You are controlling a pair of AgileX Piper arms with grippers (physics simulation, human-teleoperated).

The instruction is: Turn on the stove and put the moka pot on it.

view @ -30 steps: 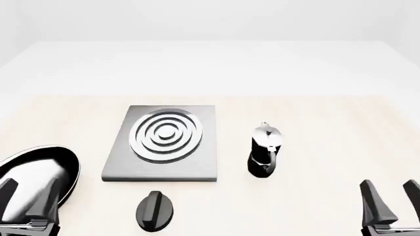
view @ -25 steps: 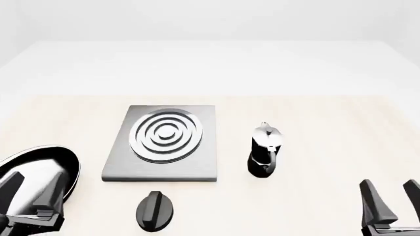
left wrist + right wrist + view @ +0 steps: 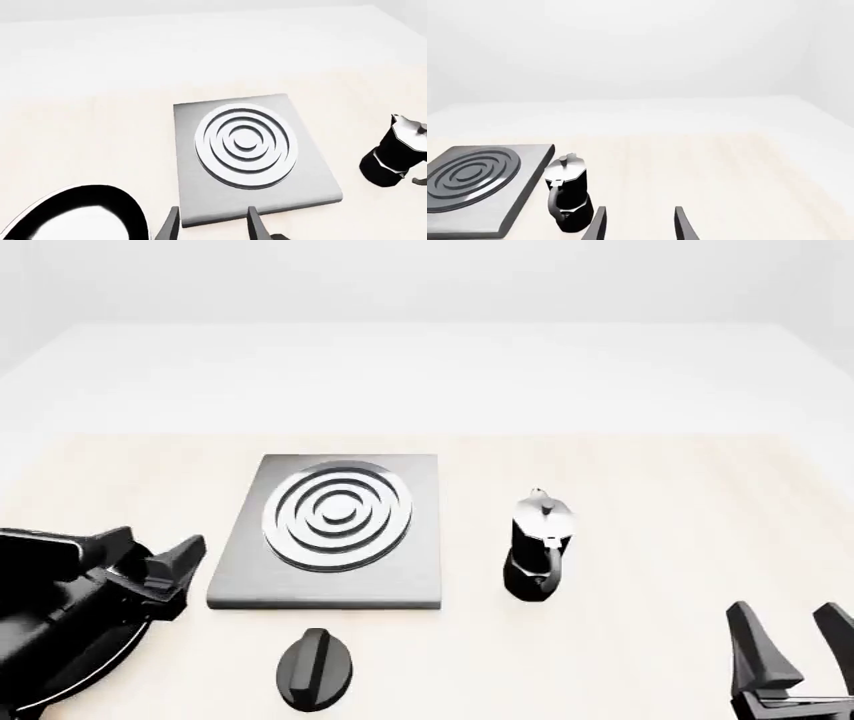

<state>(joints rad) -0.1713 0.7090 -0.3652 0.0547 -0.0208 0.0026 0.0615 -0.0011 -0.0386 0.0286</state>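
The stove [image 3: 400,570] is a flat grey slab with a silver ring burner [image 3: 338,512] in the middle of the table. Its black oval knob [image 3: 315,670] lies apart, in front of the slab. The moka pot [image 3: 539,545] stands upright to the right of the slab, black below and silver on top. My left gripper [image 3: 167,537] is open and empty, left of the slab, pointing toward it. My right gripper [image 3: 783,612] is open and empty at the front right, well short of the pot. The left wrist view shows the stove [image 3: 190,165] and the pot [image 3: 393,155]. The right wrist view shows the pot [image 3: 568,200] and the stove [image 3: 527,200].
A glossy black frying pan [image 3: 74,665] lies at the front left, largely covered by my left arm; it also shows in the left wrist view [image 3: 73,215]. The table's far edge meets a white backdrop.
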